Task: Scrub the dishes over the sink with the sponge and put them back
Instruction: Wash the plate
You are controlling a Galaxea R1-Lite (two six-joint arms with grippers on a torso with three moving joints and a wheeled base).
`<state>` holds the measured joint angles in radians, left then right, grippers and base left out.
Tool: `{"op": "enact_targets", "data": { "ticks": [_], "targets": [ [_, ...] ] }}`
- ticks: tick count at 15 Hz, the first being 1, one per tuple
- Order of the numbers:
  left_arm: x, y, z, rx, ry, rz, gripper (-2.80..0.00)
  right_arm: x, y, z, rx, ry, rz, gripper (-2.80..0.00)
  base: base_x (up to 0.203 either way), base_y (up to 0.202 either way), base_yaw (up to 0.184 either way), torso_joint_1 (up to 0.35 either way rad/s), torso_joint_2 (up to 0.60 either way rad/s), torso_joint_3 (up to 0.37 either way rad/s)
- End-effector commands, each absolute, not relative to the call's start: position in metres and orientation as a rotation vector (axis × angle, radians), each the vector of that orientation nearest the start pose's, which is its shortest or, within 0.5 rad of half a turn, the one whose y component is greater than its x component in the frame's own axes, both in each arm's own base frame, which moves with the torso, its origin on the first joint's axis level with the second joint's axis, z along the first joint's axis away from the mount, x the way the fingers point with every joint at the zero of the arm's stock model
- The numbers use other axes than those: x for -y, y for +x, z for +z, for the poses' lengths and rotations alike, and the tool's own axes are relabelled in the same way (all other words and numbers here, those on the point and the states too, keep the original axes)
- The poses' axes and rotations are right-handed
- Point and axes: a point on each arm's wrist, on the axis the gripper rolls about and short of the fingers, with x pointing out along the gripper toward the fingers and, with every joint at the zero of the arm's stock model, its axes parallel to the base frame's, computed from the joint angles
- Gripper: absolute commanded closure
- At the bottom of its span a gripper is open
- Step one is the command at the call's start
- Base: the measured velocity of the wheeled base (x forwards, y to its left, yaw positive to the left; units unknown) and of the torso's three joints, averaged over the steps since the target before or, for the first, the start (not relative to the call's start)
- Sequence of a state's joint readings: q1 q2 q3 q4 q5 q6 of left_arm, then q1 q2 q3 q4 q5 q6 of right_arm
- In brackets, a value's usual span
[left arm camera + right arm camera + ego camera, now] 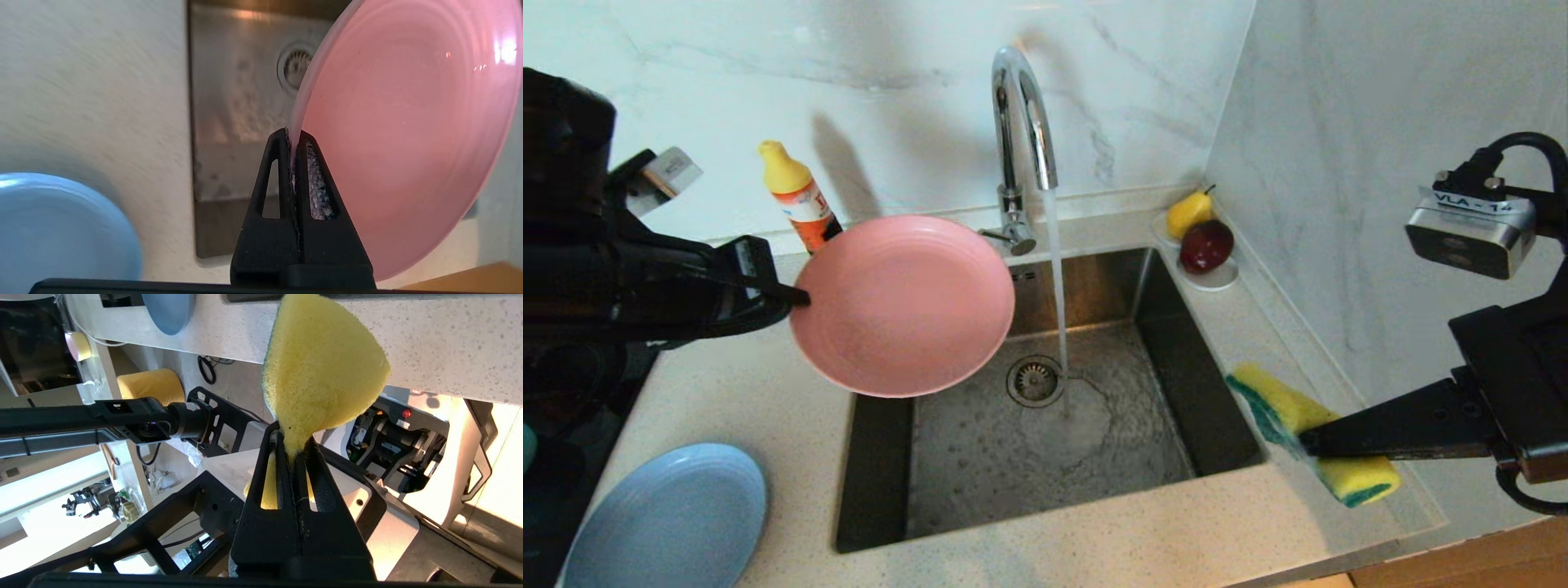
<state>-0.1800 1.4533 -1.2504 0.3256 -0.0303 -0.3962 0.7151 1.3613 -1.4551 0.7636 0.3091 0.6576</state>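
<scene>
My left gripper (800,296) is shut on the rim of the pink plate (903,305), which hangs tilted over the left rear corner of the sink (1217,408). In the left wrist view the plate (408,134) stands on edge between the shut fingers (294,141). My right gripper (1303,443) is shut on the yellow sponge (1286,404) above the counter, just right of the sink. The sponge (318,363) is squeezed flat between the fingers (292,447) in the right wrist view. The light blue plate (670,514) lies on the counter at the front left. The teal bowl is only just in view at the left edge.
Water runs from the chrome tap (1021,122) down beside the drain (1035,380). A yellow-capped detergent bottle (796,196) stands behind the pink plate. A white saucer (1217,278) with a pear (1188,212) and a red apple (1207,245) sits at the sink's back right corner, against the marble wall.
</scene>
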Motion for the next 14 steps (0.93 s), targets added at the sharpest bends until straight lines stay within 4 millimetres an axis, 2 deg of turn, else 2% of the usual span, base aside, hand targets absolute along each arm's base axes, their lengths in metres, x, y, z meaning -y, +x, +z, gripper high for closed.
{"op": "enact_targets", "data": {
  "ticks": [1, 5, 14],
  "targets": [
    [0.066, 0.259, 0.266, -0.588, -0.326, -0.085, 0.0, -0.126, 0.136, 0.32, -0.981, 0.44, 0.711, 0.0, 0.0, 0.0, 0.0, 0.0, 0.0, 0.0],
    [0.087, 0.289, 0.249, -0.601, -0.354, -0.046, 0.0, -0.127, 0.138, 0.319, -0.965, 0.446, 0.715, 0.0, 0.0, 0.0, 0.0, 0.0, 0.0, 0.0],
    [0.148, 0.328, 0.222, -0.651, -0.378, -0.053, 0.0, -0.127, 0.139, 0.316, -0.953, 0.45, 0.715, 0.0, 0.0, 0.0, 0.0, 0.0, 0.0, 0.0]
  ]
}}
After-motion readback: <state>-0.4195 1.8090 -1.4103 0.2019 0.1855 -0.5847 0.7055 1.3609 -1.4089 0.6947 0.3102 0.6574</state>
